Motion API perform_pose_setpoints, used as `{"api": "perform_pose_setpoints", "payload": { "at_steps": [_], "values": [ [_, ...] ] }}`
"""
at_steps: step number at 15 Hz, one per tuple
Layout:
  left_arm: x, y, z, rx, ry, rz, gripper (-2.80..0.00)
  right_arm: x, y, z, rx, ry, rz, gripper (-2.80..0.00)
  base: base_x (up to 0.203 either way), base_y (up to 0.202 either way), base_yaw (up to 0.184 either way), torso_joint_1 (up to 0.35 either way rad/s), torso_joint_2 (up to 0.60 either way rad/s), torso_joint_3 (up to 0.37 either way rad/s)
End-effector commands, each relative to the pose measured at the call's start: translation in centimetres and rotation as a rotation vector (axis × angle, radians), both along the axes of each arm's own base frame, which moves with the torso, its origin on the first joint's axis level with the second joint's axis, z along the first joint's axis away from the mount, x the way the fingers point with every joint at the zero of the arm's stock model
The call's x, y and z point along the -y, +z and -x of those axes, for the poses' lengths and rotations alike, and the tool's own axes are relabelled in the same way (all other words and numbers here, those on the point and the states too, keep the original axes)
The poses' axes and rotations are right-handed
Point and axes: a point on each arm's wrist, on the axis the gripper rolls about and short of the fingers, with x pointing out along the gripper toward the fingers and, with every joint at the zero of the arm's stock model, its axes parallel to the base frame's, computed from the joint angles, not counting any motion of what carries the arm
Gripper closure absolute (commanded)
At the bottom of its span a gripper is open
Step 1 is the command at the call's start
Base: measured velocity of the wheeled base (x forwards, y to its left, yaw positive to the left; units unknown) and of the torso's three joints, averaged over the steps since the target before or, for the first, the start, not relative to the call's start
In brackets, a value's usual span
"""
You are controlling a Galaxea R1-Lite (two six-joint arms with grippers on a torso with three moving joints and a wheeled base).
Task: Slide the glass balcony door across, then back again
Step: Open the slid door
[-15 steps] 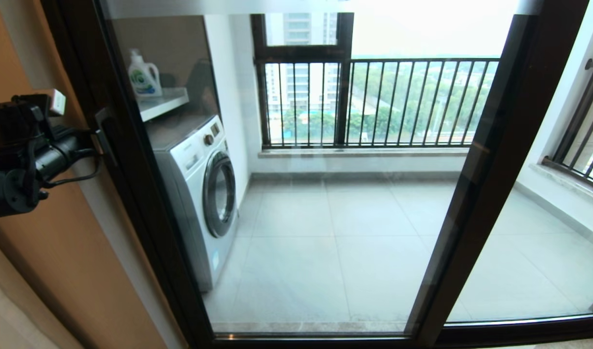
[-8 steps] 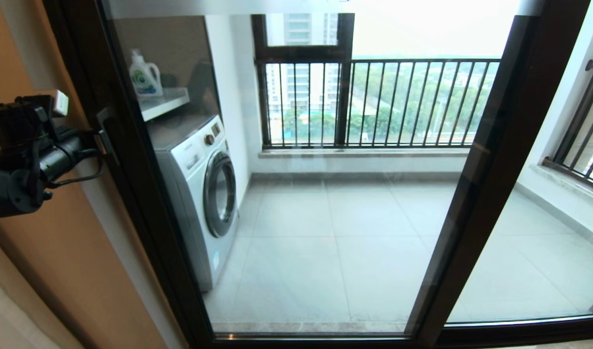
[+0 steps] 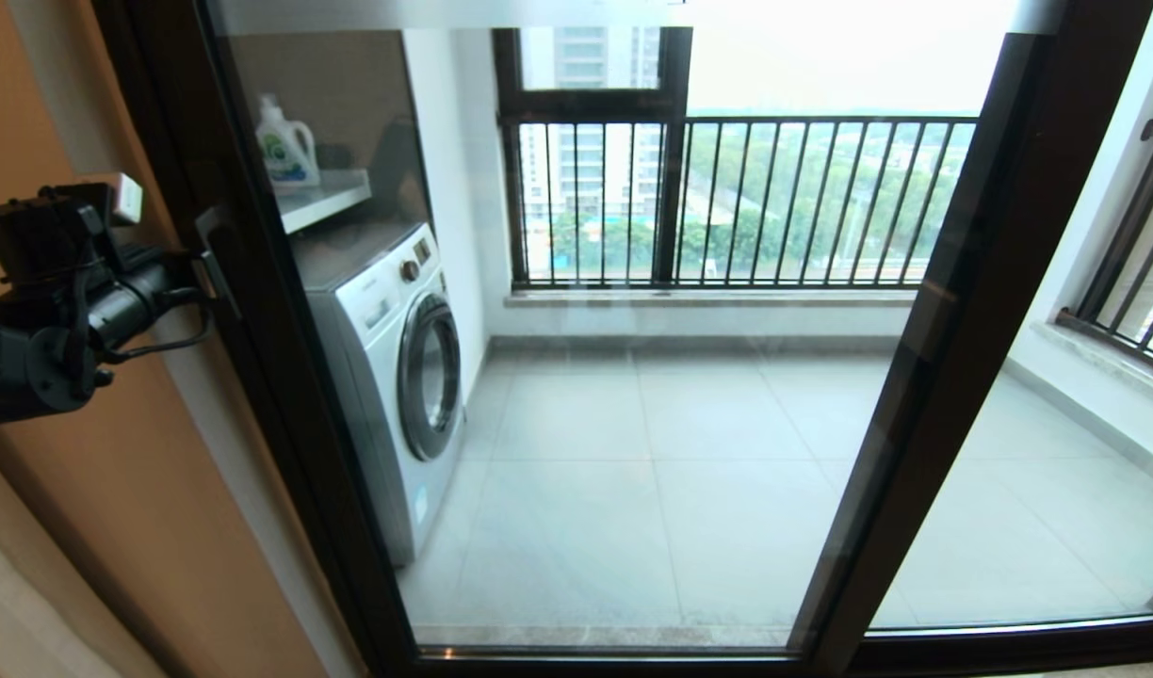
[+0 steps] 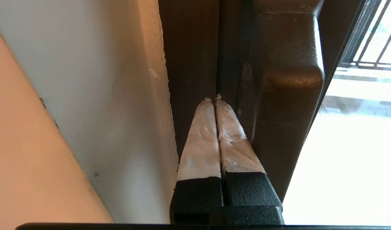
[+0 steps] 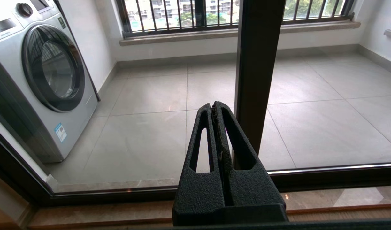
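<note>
A: Where's the left tool (image 4: 213,99)?

B: Fingers pressed together, empty, tips wedged beside the handle (image 4: 286,80) on the glass balcony door (image 3: 576,395), at its left upright by the wall.

A: Which step?

B: Likely starting the first slide; next needs a steady sideways push. The right tool (image 5: 215,110), also pinched together, idles low.

The tiled balcony floor (image 3: 708,471) carries a washing machine (image 3: 388,377) at nine o'clock; the shelf (image 3: 322,200) above holds a detergent bottle (image 3: 287,146).
</note>
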Motion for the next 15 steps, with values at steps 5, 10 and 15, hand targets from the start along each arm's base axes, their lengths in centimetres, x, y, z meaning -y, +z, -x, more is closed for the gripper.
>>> {"api": "perform_pose_setpoints", "payload": {
  "at_steps": [5, 10, 15],
  "values": [
    [2.3, 0.0, -0.4, 0.005, -0.008, 0.001, 0.00, 0.0, -0.3, -0.1, -0.012, 0.000, 0.000, 0.00, 0.000, 0.000, 0.000, 0.000, 0.00, 0.000],
    [3.2, 0.2, -0.4, 0.011, -0.028, 0.000, 0.00, 0.0, -0.3, -0.1, -0.012, 0.000, 0.000, 0.00, 0.000, 0.000, 0.000, 0.000, 0.00, 0.000],
    [4.1, 0.2, -0.4, 0.009, -0.051, 0.001, 0.00, 0.0, -0.3, -0.1, -0.012, 0.000, 0.000, 0.00, 0.000, 0.000, 0.000, 0.000, 0.00, 0.000]
  ]
}}
